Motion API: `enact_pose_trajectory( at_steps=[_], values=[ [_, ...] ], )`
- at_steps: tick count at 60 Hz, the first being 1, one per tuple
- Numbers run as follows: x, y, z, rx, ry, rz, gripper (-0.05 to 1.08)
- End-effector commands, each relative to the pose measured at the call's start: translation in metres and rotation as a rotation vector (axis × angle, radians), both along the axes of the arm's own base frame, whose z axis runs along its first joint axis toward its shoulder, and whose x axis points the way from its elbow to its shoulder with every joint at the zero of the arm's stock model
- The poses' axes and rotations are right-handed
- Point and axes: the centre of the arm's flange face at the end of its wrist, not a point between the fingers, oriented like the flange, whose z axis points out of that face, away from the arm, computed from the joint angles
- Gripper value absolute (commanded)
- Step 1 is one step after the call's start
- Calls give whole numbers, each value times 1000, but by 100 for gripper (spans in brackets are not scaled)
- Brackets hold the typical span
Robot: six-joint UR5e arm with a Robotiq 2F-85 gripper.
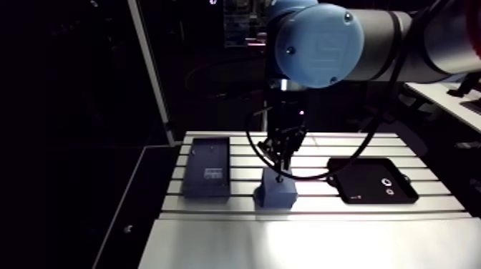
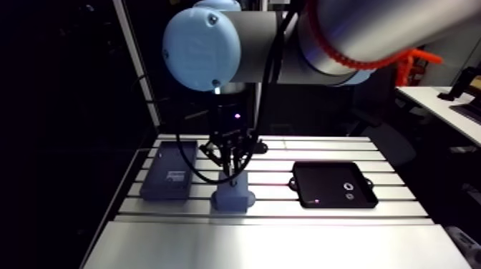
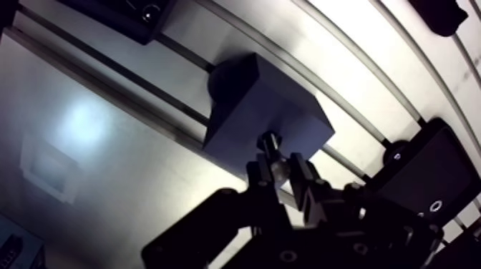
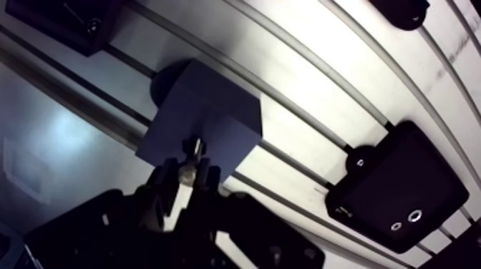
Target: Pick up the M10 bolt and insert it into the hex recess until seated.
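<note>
A dark blue block (image 3: 261, 114) stands on the slotted table (image 1: 315, 236), seen in the arm view as the block (image 1: 277, 192) in the middle. My gripper (image 3: 280, 170) hangs just above the block's near edge, shut on the M10 bolt (image 3: 272, 152). The bolt is metallic and points down toward the block's top face. In the arm view the gripper (image 1: 284, 163) sits directly over the block, its tip close to the top. The hex recess itself is visible as a dark hole at the bolt's tip.
A black tray (image 1: 373, 180) with two small ring-like parts lies to the right of the block. A flat dark blue box (image 1: 207, 167) lies to the left. The table's front strip is smooth metal.
</note>
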Motion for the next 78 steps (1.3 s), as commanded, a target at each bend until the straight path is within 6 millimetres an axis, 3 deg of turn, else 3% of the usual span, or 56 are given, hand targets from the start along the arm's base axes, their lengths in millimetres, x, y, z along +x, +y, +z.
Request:
enact_pose_trajectory(
  at_steps=[1, 50, 52, 53, 54, 55, 60, 61, 62, 63, 67, 78],
  values=[
    [0, 0, -1, 0, -1, 0, 79],
    [3, 0, -5, 1, -10, 2, 78],
    [3, 0, -5, 1, -12, 2, 76],
    [3, 0, -5, 2, -11, 2, 67],
    [3, 0, -5, 2, -11, 2, 67],
    [4, -1, -5, 1, -10, 3, 57],
    [4, -2, -4, 0, -11, 8, 41],
    [4, -2, -5, 0, -13, 13, 29],
    [4, -2, -5, 0, -13, 13, 29],
    [5, -2, -6, -1, -15, 19, 17],
    [6, -2, -6, -2, -15, 26, 3],
    [6, -2, -6, -2, -15, 28, 1]
  ],
)
